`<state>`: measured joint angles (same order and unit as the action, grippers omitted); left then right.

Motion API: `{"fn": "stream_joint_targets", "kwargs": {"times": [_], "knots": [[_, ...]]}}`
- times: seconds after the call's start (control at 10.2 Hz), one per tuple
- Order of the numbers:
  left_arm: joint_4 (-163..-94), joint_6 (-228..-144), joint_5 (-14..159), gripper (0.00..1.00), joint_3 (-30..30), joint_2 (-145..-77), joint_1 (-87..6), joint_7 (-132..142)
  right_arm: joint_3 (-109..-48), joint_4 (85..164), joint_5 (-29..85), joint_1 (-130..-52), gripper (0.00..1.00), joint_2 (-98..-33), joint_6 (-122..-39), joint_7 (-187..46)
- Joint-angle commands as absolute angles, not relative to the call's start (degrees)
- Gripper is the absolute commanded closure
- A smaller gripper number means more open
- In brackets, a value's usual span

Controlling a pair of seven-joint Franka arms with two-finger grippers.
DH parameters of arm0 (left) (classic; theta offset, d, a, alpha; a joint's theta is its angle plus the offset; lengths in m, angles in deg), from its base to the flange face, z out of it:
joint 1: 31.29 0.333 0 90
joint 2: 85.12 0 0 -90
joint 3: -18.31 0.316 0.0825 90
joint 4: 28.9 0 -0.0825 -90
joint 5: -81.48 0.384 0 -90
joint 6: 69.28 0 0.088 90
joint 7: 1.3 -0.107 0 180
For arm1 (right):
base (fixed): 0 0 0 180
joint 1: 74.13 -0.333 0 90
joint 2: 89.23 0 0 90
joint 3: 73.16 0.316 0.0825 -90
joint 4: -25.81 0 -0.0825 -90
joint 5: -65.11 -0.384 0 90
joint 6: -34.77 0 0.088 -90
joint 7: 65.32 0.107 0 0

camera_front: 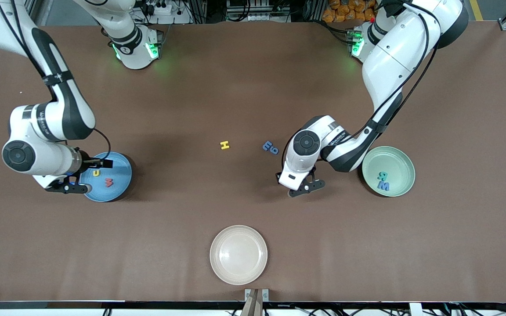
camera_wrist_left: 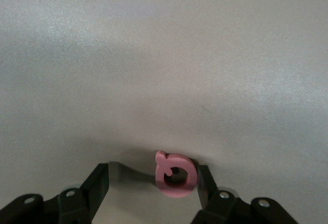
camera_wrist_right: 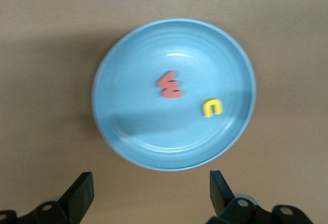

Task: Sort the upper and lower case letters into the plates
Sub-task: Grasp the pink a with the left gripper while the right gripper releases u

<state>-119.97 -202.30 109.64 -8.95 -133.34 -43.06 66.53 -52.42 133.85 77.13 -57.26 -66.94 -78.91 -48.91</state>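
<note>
I see a small pink letter (camera_wrist_left: 176,175) lying on the worktop (camera_front: 235,87), right between the spread fingers of my left tool (camera_wrist_left: 154,188); one finger (camera_wrist_left: 204,183) touches its edge, but the tool is open and does not hold it yet. I think I put the tool low here so it can close on the letter and carry it to a plate. The green plate (camera_front: 404,162) sits just beside this arm, toward its end of the worktop, and holds a teal letter (camera_front: 381,176) and a blue letter (camera_front: 384,187). A yellow letter (camera_front: 224,145) and two blue letters (camera_front: 270,147) lie loose in the middle. The blue plate (camera_wrist_right: 154,137) holds a red letter (camera_wrist_right: 169,85) and a yellow one (camera_wrist_right: 212,107). My right tool (camera_wrist_right: 151,190) hangs open and empty over that plate's edge, still moving. A cream plate (camera_front: 226,267) sits nearest the front camera with nothing in it.
</note>
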Motion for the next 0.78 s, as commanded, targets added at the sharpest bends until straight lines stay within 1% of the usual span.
{"fn": "stream_joint_targets", "kwargs": {"times": [0.0,0.2,0.49,0.68], "knots": [[-119.16,-202.96,111.36,0.23,-8.59,-133.99,-43.59,67.17,-48.39,134.00,76.45,-57.43,0.00,-67.61,-78.09,-40.65],[-119.16,-202.96,111.36,0.25,-8.59,-133.99,-43.59,67.17,-45.75,133.48,76.45,-58.40,0.00,-67.44,-77.73,-33.96],[-119.16,-203.05,111.36,0.29,-8.59,-134.34,-43.59,67.17,-45.74,133.12,76.27,-62.08,0.00,-67.17,-77.73,-29.66],[-119.16,-203.14,111.45,0.34,-8.59,-134.51,-43.59,67.08,-45.74,133.12,76.01,-64.02,0.00,-67.00,-77.73,-29.20]]}}
